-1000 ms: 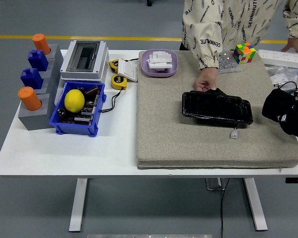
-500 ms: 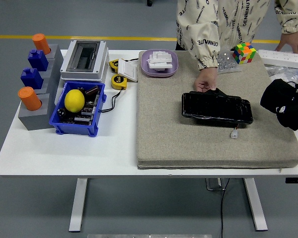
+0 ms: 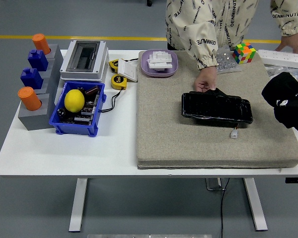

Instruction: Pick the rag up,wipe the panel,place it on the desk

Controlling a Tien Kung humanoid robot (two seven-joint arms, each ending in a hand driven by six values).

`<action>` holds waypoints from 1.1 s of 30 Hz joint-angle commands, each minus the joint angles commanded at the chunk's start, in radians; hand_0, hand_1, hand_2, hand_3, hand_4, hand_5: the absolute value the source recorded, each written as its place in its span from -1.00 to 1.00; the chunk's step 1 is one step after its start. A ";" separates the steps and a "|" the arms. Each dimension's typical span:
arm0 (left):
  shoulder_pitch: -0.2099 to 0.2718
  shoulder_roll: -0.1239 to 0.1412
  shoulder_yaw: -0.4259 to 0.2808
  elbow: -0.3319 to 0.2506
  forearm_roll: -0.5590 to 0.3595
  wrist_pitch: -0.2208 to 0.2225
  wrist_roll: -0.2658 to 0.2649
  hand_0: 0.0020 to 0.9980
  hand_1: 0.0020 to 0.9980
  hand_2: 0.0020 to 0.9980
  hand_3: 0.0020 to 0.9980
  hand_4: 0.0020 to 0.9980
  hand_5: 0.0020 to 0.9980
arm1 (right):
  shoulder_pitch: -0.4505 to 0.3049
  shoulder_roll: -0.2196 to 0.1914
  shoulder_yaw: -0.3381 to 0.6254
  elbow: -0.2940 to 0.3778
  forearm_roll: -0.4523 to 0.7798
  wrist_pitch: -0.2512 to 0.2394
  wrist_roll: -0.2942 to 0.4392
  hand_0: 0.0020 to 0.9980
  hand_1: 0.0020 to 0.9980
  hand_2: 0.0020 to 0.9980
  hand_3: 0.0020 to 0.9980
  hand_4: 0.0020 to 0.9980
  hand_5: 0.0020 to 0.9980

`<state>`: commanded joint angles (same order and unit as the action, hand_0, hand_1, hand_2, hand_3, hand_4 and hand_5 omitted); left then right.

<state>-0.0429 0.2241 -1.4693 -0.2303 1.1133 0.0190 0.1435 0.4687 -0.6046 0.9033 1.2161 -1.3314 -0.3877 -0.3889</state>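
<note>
- The right robot hand hovers at the mat's right edge, bundled in dark cloth, probably the rag; I cannot tell its finger state
- The glossy black panel lies to its left, long axis left-right, on the coarse grey mat
- A person's hand steadies the panel's far edge
- No left arm shows

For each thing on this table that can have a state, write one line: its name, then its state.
black panel: flat on the grey mat, far edge held by a person's hand
right hand: over the mat's right edge, black rag bunched in it
blue bin: open, holding a lemon
purple bowl: upright, filled with white pieces
grey enclosure: lid closed
</note>
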 joint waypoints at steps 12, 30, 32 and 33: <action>-0.004 0.001 0.000 -0.002 0.001 0.000 -0.001 0.21 0.28 0.31 0.13 0.26 -0.12 | -0.015 -0.010 0.032 0.017 0.024 0.039 0.019 -0.39 -0.17 -0.09 -0.02 0.90 -0.58; 0.000 0.001 0.000 0.000 0.000 0.000 -0.001 0.21 0.28 0.31 0.12 0.26 -0.12 | -0.015 -0.012 0.042 0.031 0.044 0.056 0.052 -0.28 -0.15 -0.05 -0.03 0.91 -0.20; 0.001 0.001 0.000 0.000 0.000 0.000 -0.001 0.21 0.28 0.31 0.12 0.26 -0.12 | -0.016 -0.012 0.043 0.031 0.044 0.060 0.053 -0.28 -0.15 -0.05 -0.03 0.91 -0.20; 0.001 0.001 0.001 0.000 0.000 0.000 -0.001 0.21 0.28 0.31 0.12 0.26 -0.12 | -0.016 -0.013 0.044 0.030 0.042 0.071 0.052 -0.17 -0.10 0.02 -0.03 1.00 -0.07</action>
<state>-0.0416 0.2250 -1.4688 -0.2303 1.1131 0.0188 0.1429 0.4529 -0.6172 0.9477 1.2457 -1.2890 -0.3169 -0.3369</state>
